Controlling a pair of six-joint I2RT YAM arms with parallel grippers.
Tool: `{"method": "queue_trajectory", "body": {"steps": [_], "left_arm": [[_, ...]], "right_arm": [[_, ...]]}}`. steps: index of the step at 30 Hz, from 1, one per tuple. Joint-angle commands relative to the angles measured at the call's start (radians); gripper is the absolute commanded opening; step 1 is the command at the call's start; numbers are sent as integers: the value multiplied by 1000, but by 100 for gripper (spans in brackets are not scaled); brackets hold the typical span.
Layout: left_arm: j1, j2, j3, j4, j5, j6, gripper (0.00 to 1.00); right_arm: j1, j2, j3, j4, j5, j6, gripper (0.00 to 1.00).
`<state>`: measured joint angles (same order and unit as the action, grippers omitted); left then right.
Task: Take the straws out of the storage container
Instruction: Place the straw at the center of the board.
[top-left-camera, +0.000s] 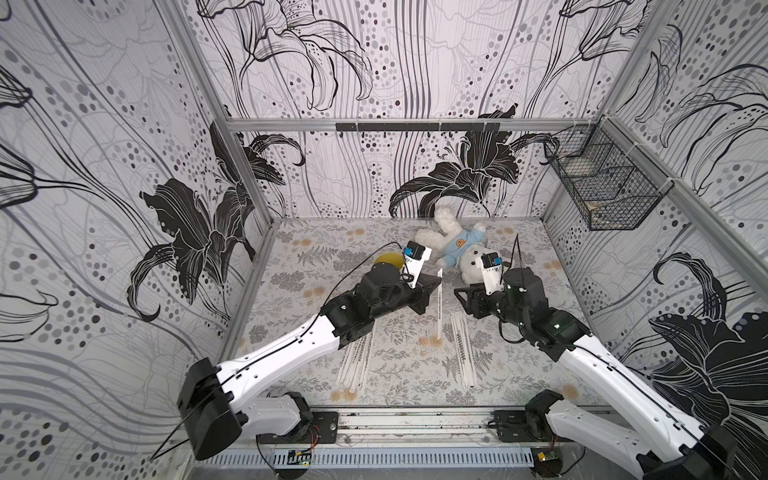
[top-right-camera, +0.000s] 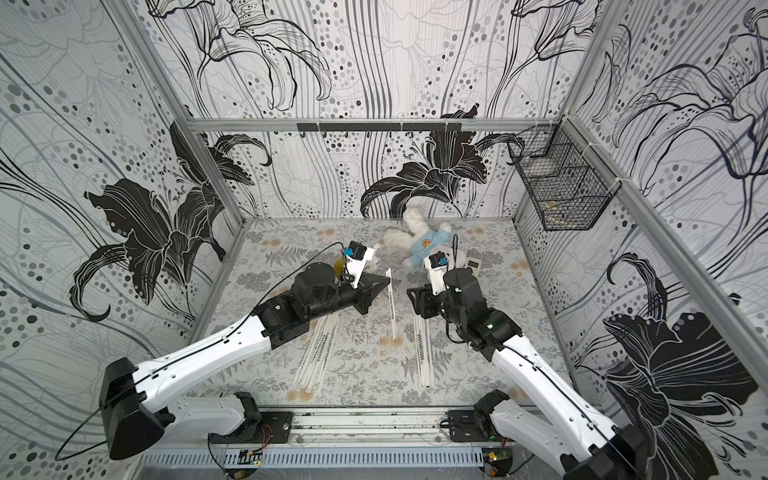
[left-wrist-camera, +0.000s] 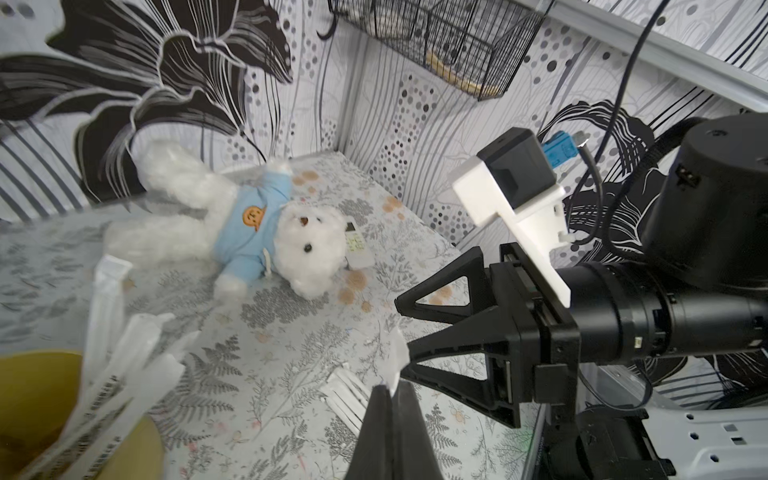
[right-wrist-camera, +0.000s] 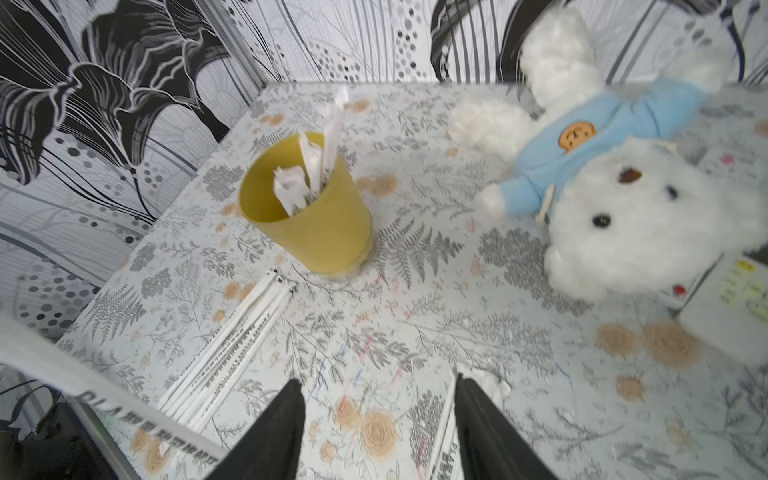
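At the left of the flowered table (top-left-camera: 291, 266), my left arm reaches in. Past its wrist the mustard-yellow storage container (right-wrist-camera: 307, 224) stands upright, with several white paper-wrapped straws (right-wrist-camera: 320, 162) poking out of it. Nearer my base, a first bundle (top-left-camera: 357, 361) of straws lies flat on the table, partly under that arm. My left gripper (left-wrist-camera: 390, 392) is pressed fully closed, pinching a held straw (top-left-camera: 438, 305) near one end, about mid-table. Just right of it a second bundle (top-left-camera: 463, 353) lies flat. My right gripper (right-wrist-camera: 377, 380) faces the left one above that bundle's far end, jaws spread wide and gripping nothing. Behind it a white teddy (top-left-camera: 457, 249) in a blue shirt lies by the back wall, a small white remote (right-wrist-camera: 731, 316) beside its head. A black wire basket (top-left-camera: 602, 183) hangs on the right wall.
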<state>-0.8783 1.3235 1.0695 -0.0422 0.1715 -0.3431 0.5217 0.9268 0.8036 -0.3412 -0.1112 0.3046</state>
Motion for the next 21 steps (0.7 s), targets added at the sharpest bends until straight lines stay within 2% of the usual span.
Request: {"method": "queue_trajectory", "body": {"steps": [1, 10, 15, 21], "left_arm": [[-28, 54, -19, 157, 129, -152, 0], [-43, 265, -59, 426, 295, -387, 0], [-45, 382, 2, 418, 344, -404, 0], [-42, 490, 35, 462, 342, -441, 0]], "right_arm": [[-36, -64, -26, -29, -62, 58, 62], [-46, -265, -107, -35, 56, 70, 61], [-45, -330, -104, -65, 106, 64, 61], [-46, -384, -95, -88, 142, 52, 60]]}}
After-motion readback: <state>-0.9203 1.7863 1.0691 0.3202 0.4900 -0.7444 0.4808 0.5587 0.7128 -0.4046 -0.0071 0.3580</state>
